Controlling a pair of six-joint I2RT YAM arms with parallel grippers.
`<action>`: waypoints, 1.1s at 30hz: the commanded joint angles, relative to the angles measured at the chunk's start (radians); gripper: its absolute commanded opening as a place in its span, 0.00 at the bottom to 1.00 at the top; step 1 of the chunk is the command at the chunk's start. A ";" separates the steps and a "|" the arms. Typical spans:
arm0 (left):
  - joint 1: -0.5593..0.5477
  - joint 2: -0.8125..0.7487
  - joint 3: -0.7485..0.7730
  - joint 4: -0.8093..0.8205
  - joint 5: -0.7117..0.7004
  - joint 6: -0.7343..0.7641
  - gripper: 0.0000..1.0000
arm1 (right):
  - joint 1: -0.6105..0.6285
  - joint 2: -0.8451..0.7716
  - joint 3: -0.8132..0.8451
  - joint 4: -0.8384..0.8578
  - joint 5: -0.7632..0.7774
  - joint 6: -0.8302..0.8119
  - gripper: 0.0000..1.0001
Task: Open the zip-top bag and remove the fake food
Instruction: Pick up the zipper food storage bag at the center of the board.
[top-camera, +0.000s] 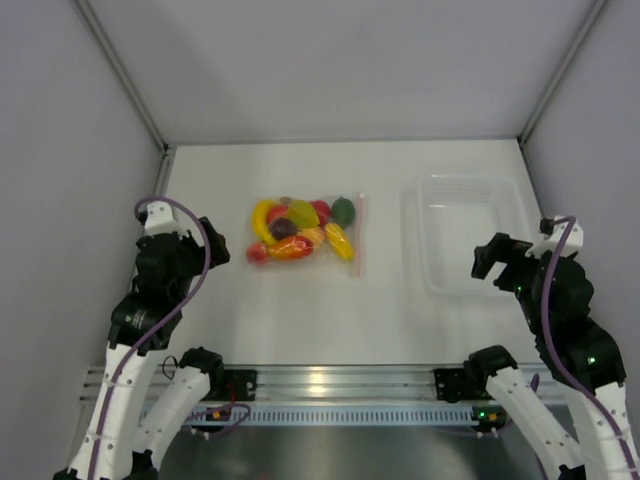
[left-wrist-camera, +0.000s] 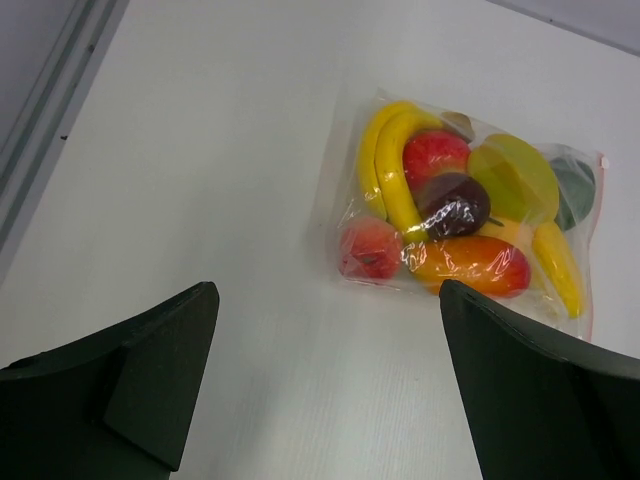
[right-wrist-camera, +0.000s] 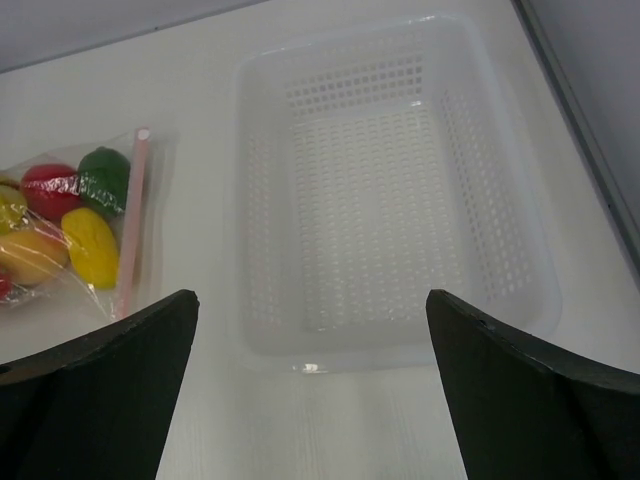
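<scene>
The zip-top bag (top-camera: 306, 231) lies flat in the middle of the white table, its red-pink zip strip (top-camera: 359, 235) along the right edge. Inside it sits the fake food (top-camera: 290, 232): yellow bananas (left-wrist-camera: 385, 170), a red apple (left-wrist-camera: 436, 155), a dark purple piece (left-wrist-camera: 458, 205), an orange-red fruit (left-wrist-camera: 470, 265) and a green piece (right-wrist-camera: 104, 177). My left gripper (top-camera: 205, 243) hangs open to the left of the bag, nothing between its fingers (left-wrist-camera: 160, 380). My right gripper (top-camera: 492, 258) hangs open at the near edge of the tray, apart from the bag (right-wrist-camera: 75, 225).
A clear perforated plastic tray (top-camera: 466, 232) stands at the right of the table, with nothing in it (right-wrist-camera: 390, 190). Grey walls close in the left, back and right. A metal rail (top-camera: 330, 385) runs along the near edge by the arm bases.
</scene>
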 joint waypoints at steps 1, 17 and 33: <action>0.005 0.004 0.010 0.048 -0.025 -0.001 0.99 | -0.014 0.027 0.007 0.023 -0.004 -0.001 0.99; -0.051 0.337 0.194 0.048 0.122 -0.188 0.98 | -0.014 -0.067 -0.063 0.134 -0.177 0.118 0.99; -0.733 1.247 0.737 -0.068 -0.490 -0.078 0.99 | -0.014 -0.079 -0.126 0.135 -0.243 0.142 0.99</action>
